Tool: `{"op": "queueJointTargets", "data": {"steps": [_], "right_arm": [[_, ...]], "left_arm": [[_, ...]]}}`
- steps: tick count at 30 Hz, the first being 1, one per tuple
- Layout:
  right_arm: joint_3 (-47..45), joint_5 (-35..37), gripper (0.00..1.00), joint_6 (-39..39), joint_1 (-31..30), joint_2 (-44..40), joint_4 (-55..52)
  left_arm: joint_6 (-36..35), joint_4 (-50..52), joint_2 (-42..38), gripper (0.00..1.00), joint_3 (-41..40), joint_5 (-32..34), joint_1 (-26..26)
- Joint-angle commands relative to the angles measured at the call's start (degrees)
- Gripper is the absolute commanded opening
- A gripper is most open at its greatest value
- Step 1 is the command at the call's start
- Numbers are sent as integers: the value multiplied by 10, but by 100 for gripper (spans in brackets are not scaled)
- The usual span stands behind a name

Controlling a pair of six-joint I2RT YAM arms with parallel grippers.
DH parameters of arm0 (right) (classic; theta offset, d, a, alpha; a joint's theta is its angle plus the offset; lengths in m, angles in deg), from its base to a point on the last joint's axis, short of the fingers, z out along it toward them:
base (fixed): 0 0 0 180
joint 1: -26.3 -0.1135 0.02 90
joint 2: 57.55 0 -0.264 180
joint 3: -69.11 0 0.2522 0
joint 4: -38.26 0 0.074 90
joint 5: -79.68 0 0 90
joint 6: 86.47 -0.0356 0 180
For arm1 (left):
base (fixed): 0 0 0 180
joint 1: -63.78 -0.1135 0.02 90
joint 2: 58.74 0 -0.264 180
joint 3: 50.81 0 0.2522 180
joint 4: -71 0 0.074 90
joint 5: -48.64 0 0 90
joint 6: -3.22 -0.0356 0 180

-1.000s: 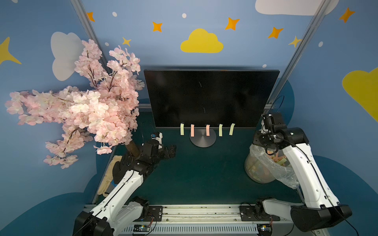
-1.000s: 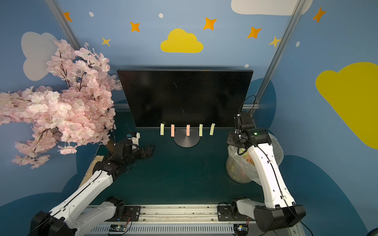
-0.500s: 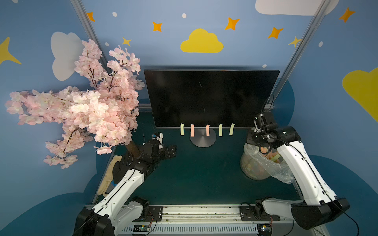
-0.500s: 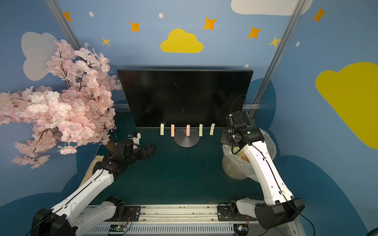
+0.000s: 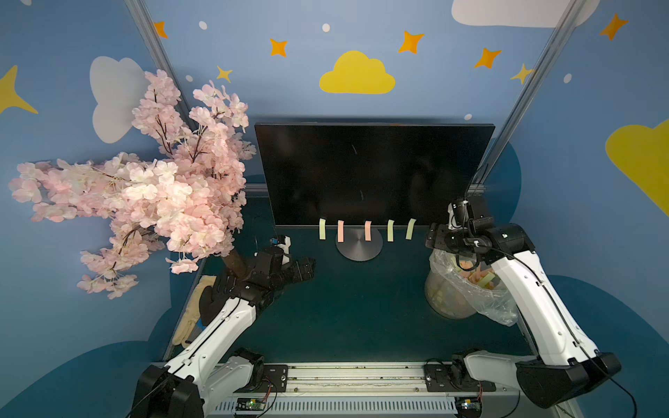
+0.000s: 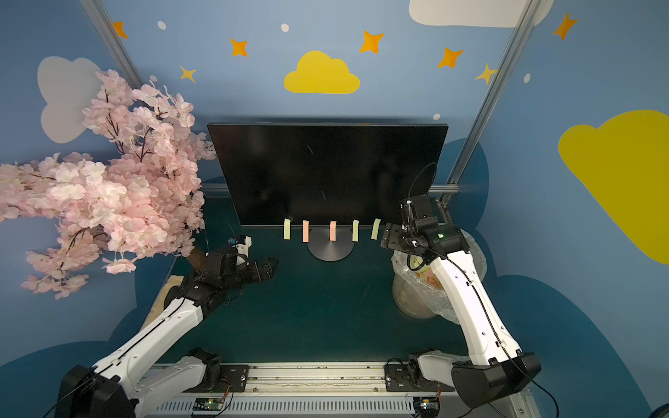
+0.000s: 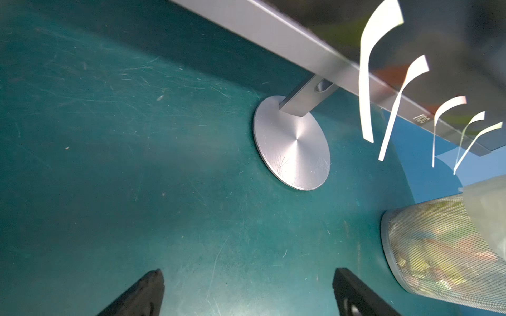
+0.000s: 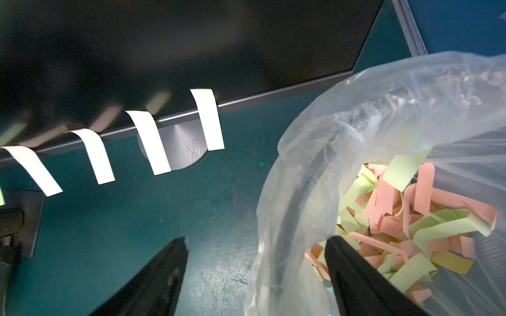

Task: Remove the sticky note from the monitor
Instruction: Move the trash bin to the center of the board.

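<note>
Left wrist view: one logo (image 7: pixel 420 119) is legible and reads "AOC". It is seen at a slant, in pale letters on the silver-grey strip along the lower edge of the monitor (image 7: pixel 287 39). In both top views and the right wrist view that strip is too small or blurred to read.

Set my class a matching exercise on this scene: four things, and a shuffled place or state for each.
1 monitor
2 bin
3 blossom tree
4 right gripper

A open and empty
B five sticky notes hang from its lower edge
C holds pink and green paper strips
D beside the left arm

Pairs: 1-B, 2-C, 3-D, 4-A
</note>
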Motion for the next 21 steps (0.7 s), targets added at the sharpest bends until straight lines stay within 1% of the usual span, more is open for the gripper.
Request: {"op": "queueJointTargets", "data": {"steps": [1, 4, 7, 10, 13, 15, 18, 21], "right_arm": [[34, 12, 87, 7, -3, -28, 9], [54, 7, 87, 13, -3, -37, 13], [73, -13, 86, 19, -4, -44, 20], [81, -52, 84, 19, -5, -52, 37], [70, -99, 83, 20, -13, -60, 73], [50, -137, 82, 23, -23, -67, 111], [30, -183, 82, 21, -43, -67, 148], [28, -194, 81, 22, -80, -53, 160]], "left_arm": [[23, -1, -4, 100, 14, -19, 1], [53, -19, -9, 100, 3, -24, 1], [91, -60, -16, 100, -17, -37, 2], [137, -113, -25, 100, -40, -43, 2], [189, -177, -29, 100, -63, -43, 2], [221, -199, -23, 100, -69, -43, 2], [245, -226, -8, 100, -65, -52, 2], [271, -247, 3, 100, -58, -54, 2]]}}
